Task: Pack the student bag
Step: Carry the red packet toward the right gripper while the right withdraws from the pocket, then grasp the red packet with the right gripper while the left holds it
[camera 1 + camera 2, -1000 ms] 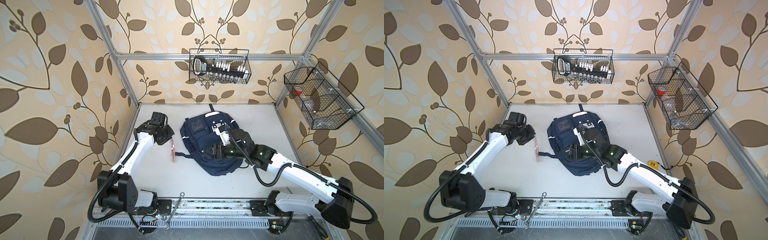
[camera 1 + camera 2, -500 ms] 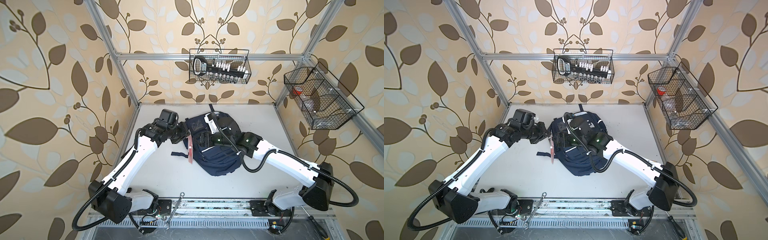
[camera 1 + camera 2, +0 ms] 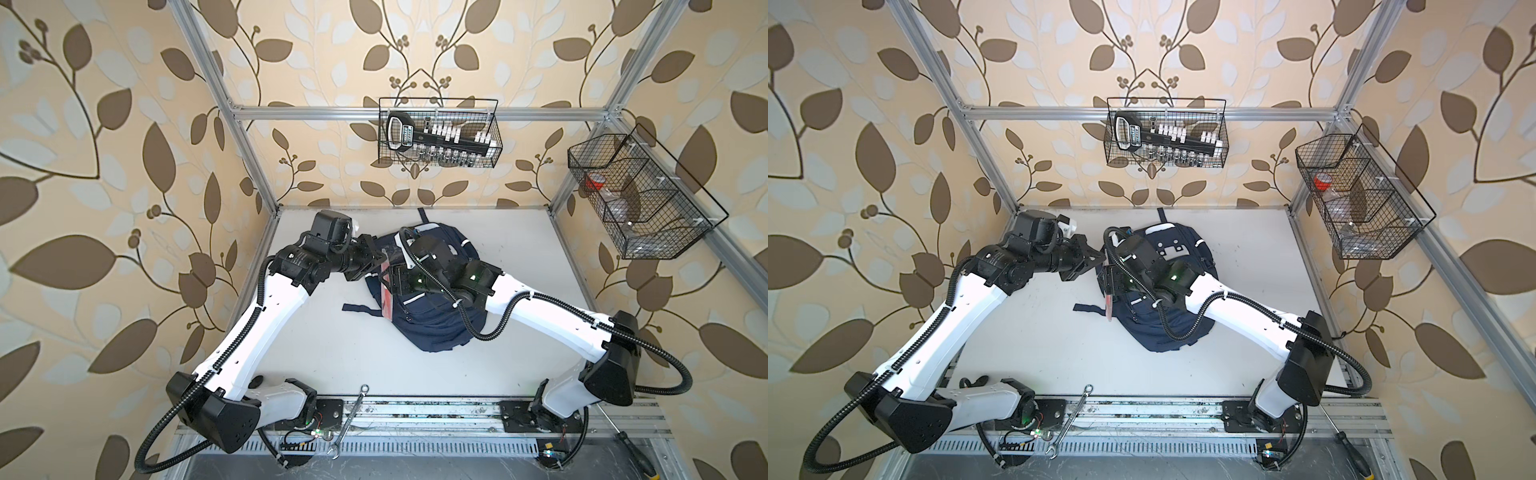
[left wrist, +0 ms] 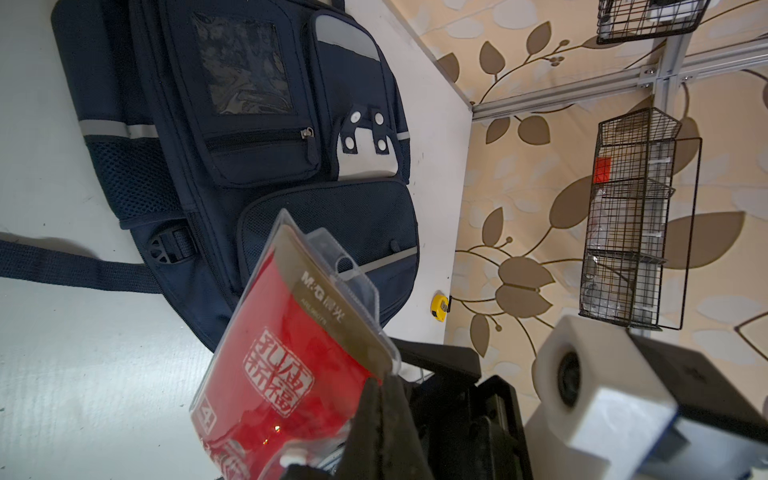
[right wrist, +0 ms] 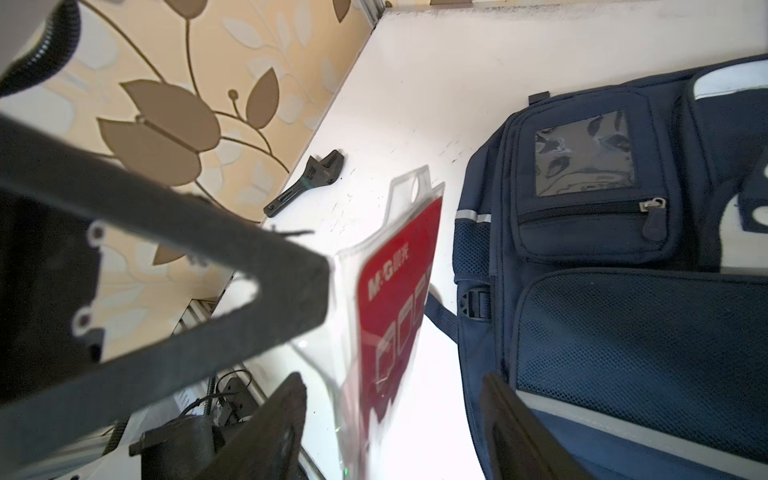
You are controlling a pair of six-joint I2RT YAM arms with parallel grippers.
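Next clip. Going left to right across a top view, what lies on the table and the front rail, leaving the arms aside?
spanner → backpack → screwdriver. The red packet overlaps the backpack, so it is left out.

The student bag (image 3: 432, 332) is a navy-blue fabric backpack lying flat on the white desk (image 3: 332, 365), front side up, with its top handle toward the back wall. It has grey-white reflective stripes, a clear window above a zipped front pocket (zip closed) and a mesh lower pocket. One strap (image 3: 359, 309) trails sideways across the desk.
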